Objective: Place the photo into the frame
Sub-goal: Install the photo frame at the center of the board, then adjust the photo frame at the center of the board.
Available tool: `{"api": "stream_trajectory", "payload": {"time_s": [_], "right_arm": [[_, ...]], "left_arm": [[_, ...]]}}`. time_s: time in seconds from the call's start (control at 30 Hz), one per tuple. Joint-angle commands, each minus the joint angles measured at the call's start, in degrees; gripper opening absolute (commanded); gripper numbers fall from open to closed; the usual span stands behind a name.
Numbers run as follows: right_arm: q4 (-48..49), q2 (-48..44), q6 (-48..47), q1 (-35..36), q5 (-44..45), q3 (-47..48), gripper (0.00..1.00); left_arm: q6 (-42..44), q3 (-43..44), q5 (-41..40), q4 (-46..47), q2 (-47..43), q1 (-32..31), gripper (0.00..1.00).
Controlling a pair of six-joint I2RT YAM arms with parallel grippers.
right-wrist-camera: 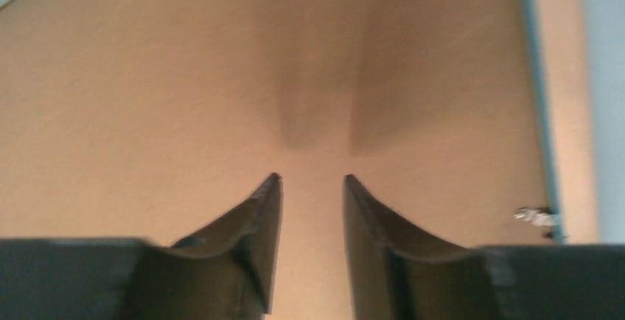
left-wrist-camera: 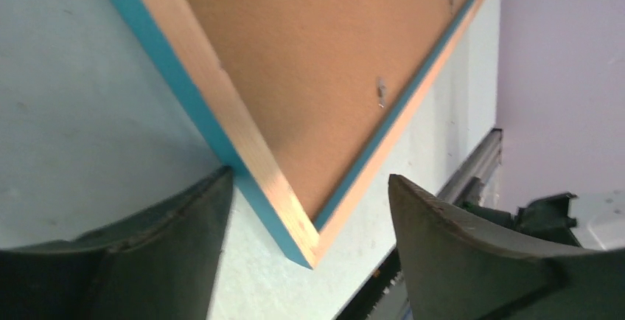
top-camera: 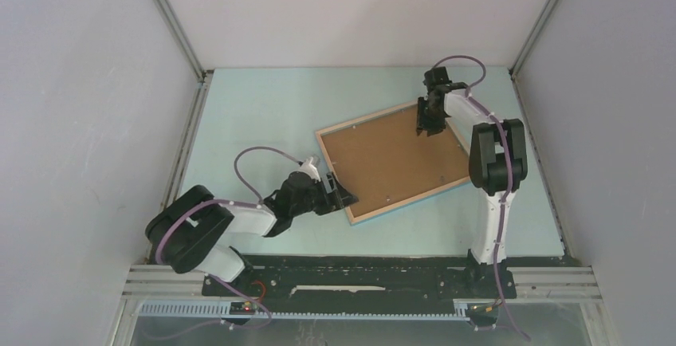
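Currently you have left gripper (top-camera: pixel 341 193) spread astride the corner of the frame (left-wrist-camera: pixel 239 128) nearest the table (top-camera: pixel 255 107) near edge, right gripper (right-wrist-camera: pixel 312 178) narrowly parted over backing board (right-wrist-camera: pixel 147 99).

- Table (top-camera: pixel 263 107): a pale blue-green surface that fills the middle of the top view, with grey walls on three sides.
- Black mounting strip (top-camera: pixel 359 270): runs along the table's near edge, at the bottom of the view.
- Frame (top-camera: pixel 410 199): lies flat on the table right of centre, turned at an angle, with its light wood back up and a blue edge showing.
- Backing board (top-camera: pixel 391 159): plain brown, fills the frame's opening.
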Motion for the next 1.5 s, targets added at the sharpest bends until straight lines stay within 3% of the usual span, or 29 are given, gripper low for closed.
{"api": "stream_trajectory", "payload": {"time_s": [0.0,0.1,0.2,0.37,0.57,0.7,0.83,1.07,1.3,1.47], "right_arm": [[0.7,-9.9,3.2,2.5,-1.2,-2.9,0.51],[2.5,-19.9,5.0,3.6,-0.9,-10.5,0.67],[5.6,-29.8,7.3,3.7,-2.2,-20.7,0.76],[6.7,-40.1,11.3,1.5,-1.0,-33.8,0.81],[9.6,-46.7,18.5,-4.1,-2.0,-44.5,0.83],[11.1,-50.1,19.6,-12.1,-1.5,-50.0,0.84],[14.2,-51.0,20.3,-18.7,-4.8,-53.0,0.84],[18.2,-45.2,21.1,-20.1,-8.7,-53.4,0.83],[21.3,-37.8,18.2,-16.2,-12.7,-51.7,0.83],[23.1,-33.1,17.8,-11.5,-13.3,-48.6,0.82]], "left_arm": [[2.6,0.3,1.1,-4.7,-9.0,-1.6,0.86],[6.7,2.2,-2.8,-17.5,-18.4,-1.6,0.93],[12.2,7.3,-11.9,-30.4,-29.0,-1.5,0.98],[18.6,17.9,-24.1,-40.2,-33.1,1.4,1.00],[20.3,32.3,-23.7,-38.9,-20.3,8.8,1.00],[22.1,40.3,-18.8,-37.8,-8.3,13.6,1.00],[24.2,51.0,-9.1,-39.0,6.9,18.3,1.00],[26.6,75.7,8.9,-49.7,32.6,20.3,1.00],[25.3,81.3,11.7,-53.1,41.6,20.5,1.00],[21.6,75.9,14.9,-52.3,42.4,20.4,1.00]]}}
